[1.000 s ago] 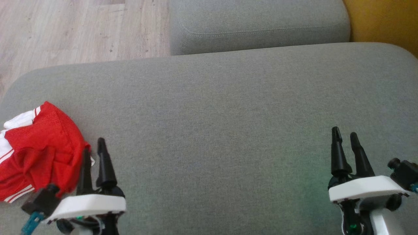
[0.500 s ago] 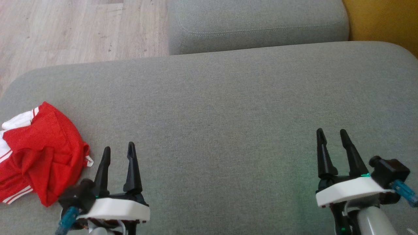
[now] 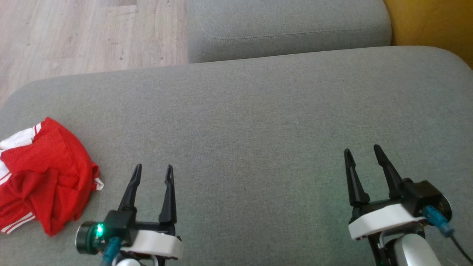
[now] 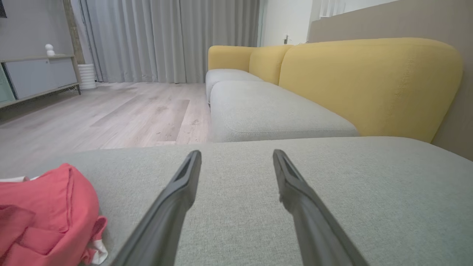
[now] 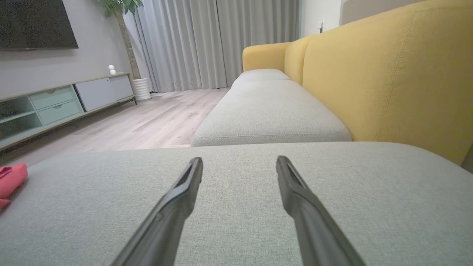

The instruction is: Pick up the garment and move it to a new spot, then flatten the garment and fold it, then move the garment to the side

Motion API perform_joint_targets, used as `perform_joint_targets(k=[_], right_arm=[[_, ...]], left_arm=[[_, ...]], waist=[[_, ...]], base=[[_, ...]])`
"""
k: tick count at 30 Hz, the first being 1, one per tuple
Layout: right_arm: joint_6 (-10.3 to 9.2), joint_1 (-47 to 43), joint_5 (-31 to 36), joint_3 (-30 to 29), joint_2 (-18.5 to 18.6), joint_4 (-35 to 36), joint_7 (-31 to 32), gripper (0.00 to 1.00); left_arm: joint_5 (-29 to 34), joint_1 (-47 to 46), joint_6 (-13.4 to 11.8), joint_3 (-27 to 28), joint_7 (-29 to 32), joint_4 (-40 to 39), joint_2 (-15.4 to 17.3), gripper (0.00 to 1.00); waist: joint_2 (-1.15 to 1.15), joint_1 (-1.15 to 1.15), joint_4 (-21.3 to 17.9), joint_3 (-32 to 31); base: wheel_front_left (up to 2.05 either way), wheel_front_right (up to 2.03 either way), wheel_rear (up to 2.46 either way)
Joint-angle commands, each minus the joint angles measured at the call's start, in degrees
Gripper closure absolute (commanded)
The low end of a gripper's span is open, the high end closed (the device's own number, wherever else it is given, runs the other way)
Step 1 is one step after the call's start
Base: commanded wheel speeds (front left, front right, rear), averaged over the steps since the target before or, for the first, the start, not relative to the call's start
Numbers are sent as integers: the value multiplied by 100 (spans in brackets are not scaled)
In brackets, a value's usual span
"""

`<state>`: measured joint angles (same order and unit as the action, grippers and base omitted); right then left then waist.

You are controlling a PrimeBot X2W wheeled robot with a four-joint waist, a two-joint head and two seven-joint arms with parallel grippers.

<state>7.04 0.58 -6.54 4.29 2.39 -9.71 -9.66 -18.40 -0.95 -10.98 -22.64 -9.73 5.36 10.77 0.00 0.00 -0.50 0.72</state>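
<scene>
Nearest to you, at the lower left of the head view, your left end effector (image 3: 153, 167) stands wide. Its two dark fingers (image 3: 129, 192) are spread, pointing up the view, with nothing between them. A green light (image 3: 99, 229) glows at its base. At the lower right, your right end effector (image 3: 362, 149) is spread just as wide and also holds nothing. Both are held well above the grey seat cushion (image 3: 240, 111); the fingertips do not touch the fabric.

The garment (image 3: 48, 173), red mesh with white trim and stripes, lies in a rumpled heap at the left end of that cushion, partly cut off by the view's left edge. It is near your left end effector, on its outer side, and apart from it: bare cushion shows between the cloth and the nearer finger. It is well apart from your right end effector, whose wrist view catches a red corner at its left edge.

Beyond the cushion's far edge, a second cushion (image 3: 288, 26) of the same grey butts against it. Pale wood floor (image 3: 74, 33) lies to its left and a yellow backrest (image 3: 432, 22) to its right. Farthest off, the wrist views show grey curtains (image 4: 166, 37) and a low cabinet (image 5: 55, 103) along the wall.
</scene>
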Motion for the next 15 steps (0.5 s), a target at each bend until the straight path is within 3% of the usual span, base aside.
perform_joint_targets(k=[1, 15], right_arm=[[36, 268, 252, 142, 41, 191, -103, 0], [41, 296, 1305, 277, 45, 257, -322, 0]], left_arm=[[205, -309, -104, 34, -92, -191, 118, 0], [1001, -442, -549, -536, -313, -324, 381, 0]], waist=[[0, 0, -4, -2], [0, 0, 2, -16]], base=[[0, 0, 0], [0, 0, 0]])
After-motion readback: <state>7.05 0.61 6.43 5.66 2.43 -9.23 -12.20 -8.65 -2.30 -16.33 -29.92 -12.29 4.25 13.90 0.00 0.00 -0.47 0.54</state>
